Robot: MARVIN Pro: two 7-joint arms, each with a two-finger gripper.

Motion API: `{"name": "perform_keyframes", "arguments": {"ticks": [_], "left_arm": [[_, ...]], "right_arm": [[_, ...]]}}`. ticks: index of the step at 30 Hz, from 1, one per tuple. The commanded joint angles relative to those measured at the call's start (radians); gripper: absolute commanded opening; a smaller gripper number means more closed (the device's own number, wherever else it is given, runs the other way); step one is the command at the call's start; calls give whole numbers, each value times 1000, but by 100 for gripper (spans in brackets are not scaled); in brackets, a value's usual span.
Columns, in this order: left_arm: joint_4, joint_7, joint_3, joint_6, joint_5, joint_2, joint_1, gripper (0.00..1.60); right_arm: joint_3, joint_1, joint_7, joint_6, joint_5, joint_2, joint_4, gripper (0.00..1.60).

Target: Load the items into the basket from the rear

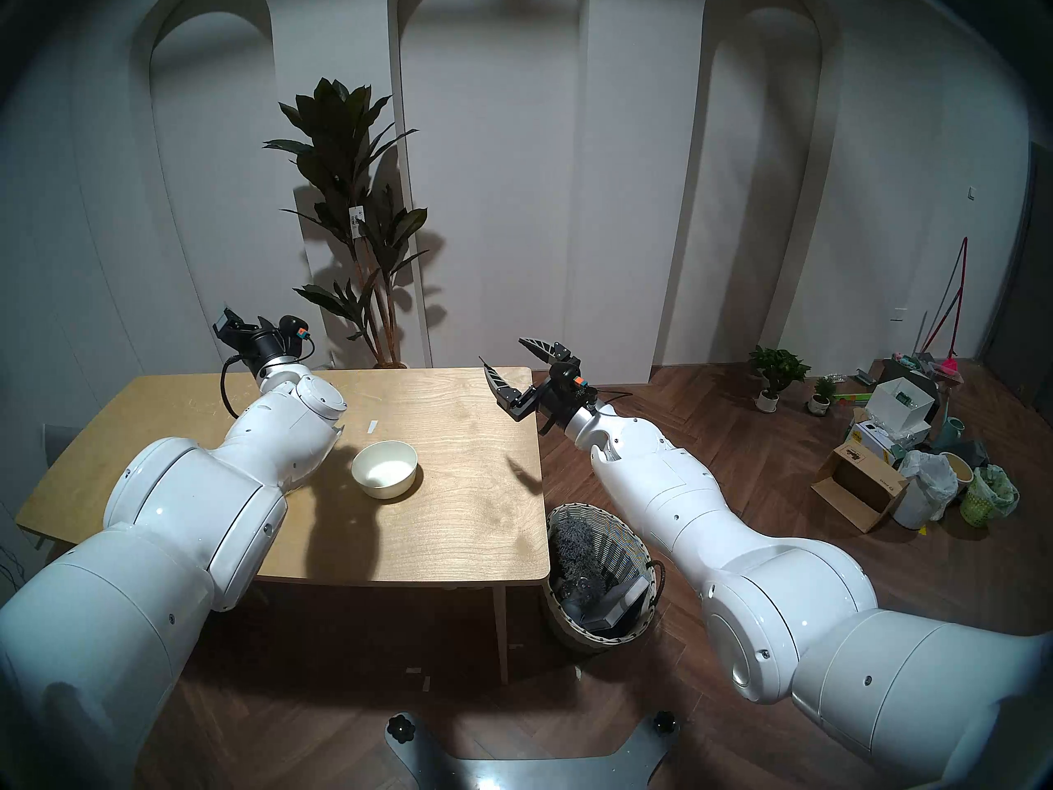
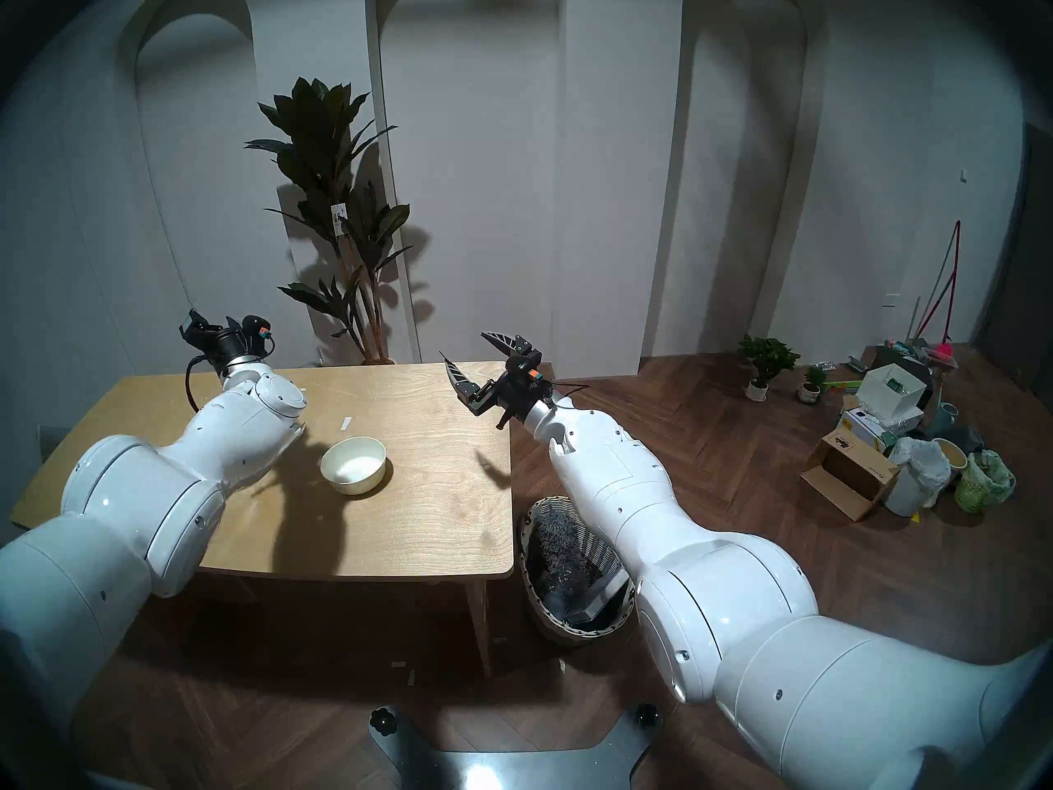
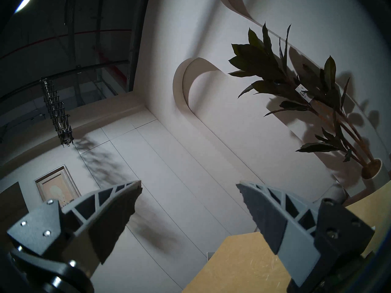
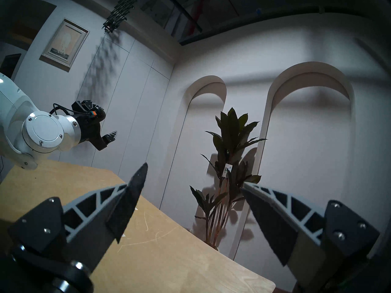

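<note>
Wooden table is carrying the bowl near its middle, well apart from both grippers. Left gripper is hanging over the far left corner and right gripper over the far right corner, both with jaws spread and empty. Basket is sitting on the floor beside the near right corner, holding dark items.

Two white jointed robot arms reach forward. The left arm extends toward one o'clock, its wrist tipped upward. The left gripper is empty, fingers spread wide apart. The right arm angles toward eleven o'clock. The right gripper points up and away, also empty with fingers splayed wide.
</note>
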Motion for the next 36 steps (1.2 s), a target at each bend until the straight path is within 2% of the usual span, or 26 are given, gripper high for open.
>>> {"name": "perform_keyframes", "arguments": {"ticks": [1, 21, 28, 36], "left_arm": [[-11, -1, -8, -9, -2, 38, -25, 160], [-17, -11, -46, -26, -9, 79, -25, 160], [-20, -15, -61, -30, -18, 86, -25, 160], [-28, -33, -72, -41, -25, 83, -18, 160]], "right_arm": [[-1, 10, 8, 2, 10, -21, -42, 160], [-29, -20, 41, 42, 19, -48, -64, 160], [-35, -28, 49, 74, 25, -53, -76, 160], [-49, -28, 56, 150, 28, -76, -75, 160]]}}
